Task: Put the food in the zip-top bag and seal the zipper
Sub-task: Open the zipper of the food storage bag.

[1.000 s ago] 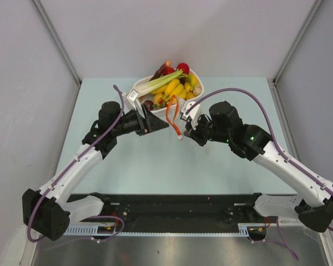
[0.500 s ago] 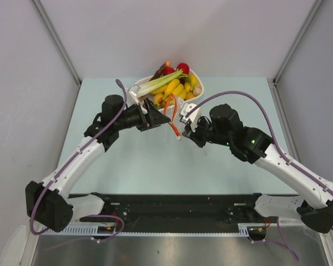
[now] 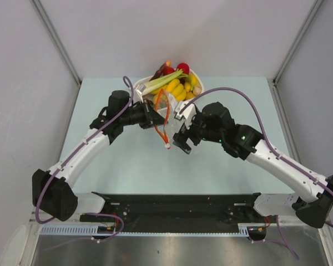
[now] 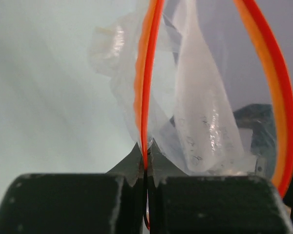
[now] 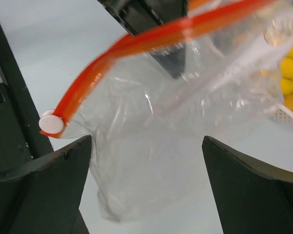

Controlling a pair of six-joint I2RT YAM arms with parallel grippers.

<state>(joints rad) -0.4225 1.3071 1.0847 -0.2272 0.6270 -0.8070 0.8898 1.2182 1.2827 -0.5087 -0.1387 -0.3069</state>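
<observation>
Where the pale bench (image 3: 127, 166) meets the back wall, a white slatted basket (image 3: 136, 88) stands heaped with the food (image 3: 176, 88), none of it yet bagged. These toy pieces look light, hard and smooth, so each is probably best nipped across its narrow middle. Just in front of the basket and lifted off the bench, the zip-top bag (image 5: 136, 190) hangs from the left pincer (image 4: 145, 168), whose jaws are clamped tight on the zipper (image 4: 144, 87). The bag is thin, crumpled, slippery film with no stiffness and is likely to sag and fold shut. The firmer orange-red strip along the mouth therefore looks like the sound place to grip, and the mouth bows open in a loop here. The right pincer (image 5: 146, 140) is spread wide and grasps nothing, with the film hanging just ahead of its fingers. A small white slider (image 5: 52, 124) sits at the strip's end and seems the natural thing to pull for sealing. No brand, label or writing can be read anywhere.
</observation>
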